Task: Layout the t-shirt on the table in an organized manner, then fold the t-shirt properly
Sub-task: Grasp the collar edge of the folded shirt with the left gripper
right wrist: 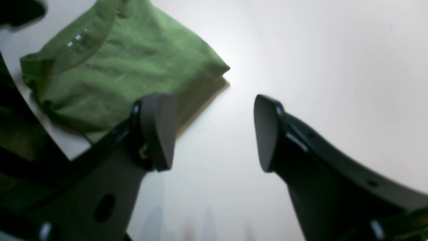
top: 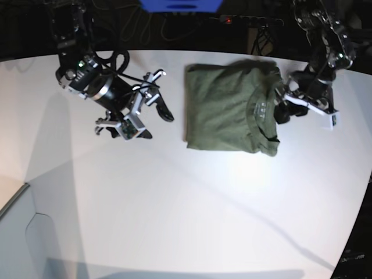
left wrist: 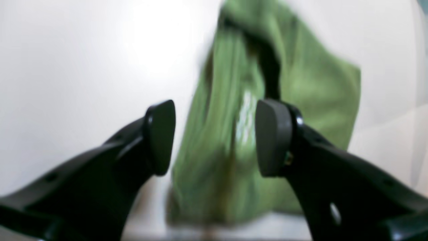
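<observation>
Base view shows you the t-shirt [top: 224, 107] lying on the bench [top: 186, 203] as a compact folded rectangle, collar side toward the left gripper [top: 285, 107], which sits at that edge. Left wrist view shows its jaws apart with the green cloth lying between and beyond them; that frame is blurred, so you cannot be sure whether a pad brushes the fabric, but nothing appears clamped. The right gripper [top: 148, 113] hovers beside the opposite edge of the shirt, clear of it, jaws spread and empty over bare bench, as the right wrist view confirms.

Handling judgement: the fabric is soft, light and limp. It will sag and unfold if you lift it by one layer, and it will likely drag on the smooth surface. Take hold at a folded edge or corner, pinching all layers together, and use both sides for any further fold.

Surroundings: cables [top: 250, 23] and dark equipment lie beyond the far edge, and a grey-white box corner [top: 17, 232] sits near the front. Neither obstructs the shirt. Only the arms themselves crowd the work area.
</observation>
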